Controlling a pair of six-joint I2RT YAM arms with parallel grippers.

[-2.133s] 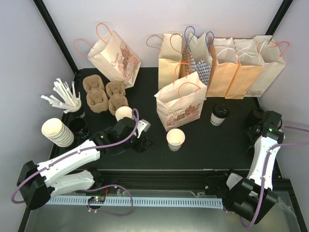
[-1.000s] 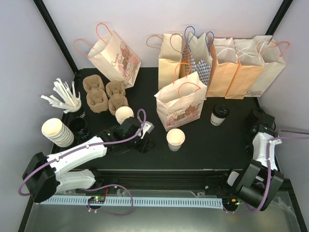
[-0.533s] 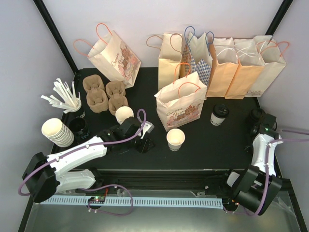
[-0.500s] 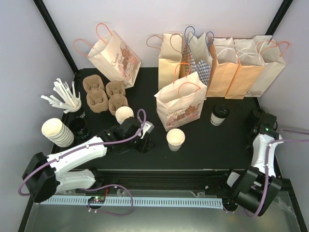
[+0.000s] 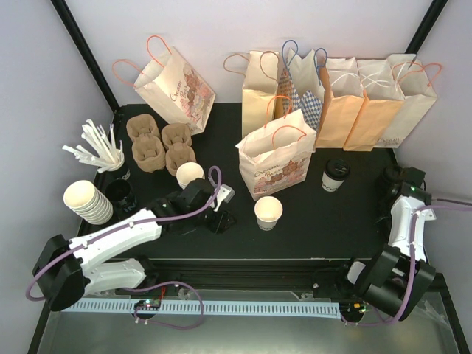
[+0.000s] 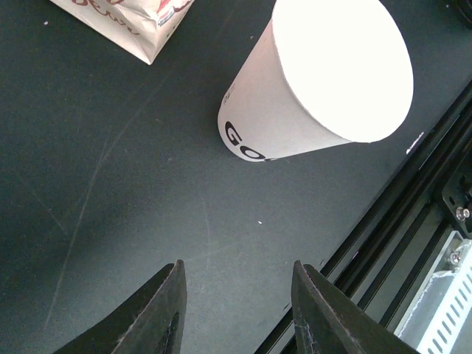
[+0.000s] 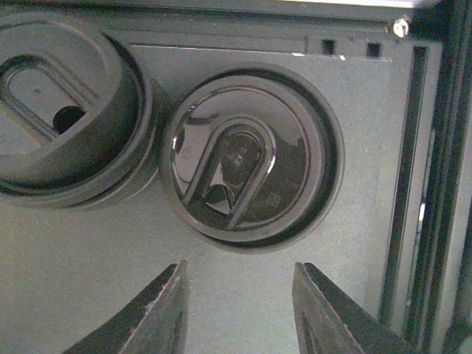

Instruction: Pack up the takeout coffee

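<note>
Tabletop point(image 5: 354, 221): matte black.
Takeout coffee point(image 5: 335, 175): white cup, black lid, dark print.
Lidless cup point(image 6: 317, 81): white, black lettering.
Loose lids point(image 7: 251, 155): glossy black.
Front bag point(image 5: 276, 158): cream, brown print, orange handles.
Checked bag point(image 5: 308, 92): blue and white, blue handles.
Two bags point(image 5: 341, 110): tan-orange, white handles.
Cup carriers point(image 5: 158, 144): brown pulp.
Arms point(image 5: 118, 237): white, black joints, purple cables.

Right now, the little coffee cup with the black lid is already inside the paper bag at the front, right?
No. The little coffee cup with the black lid is not inside it; it stands on the table, just right of the paper bag at the front. The top external view shows this.
</note>
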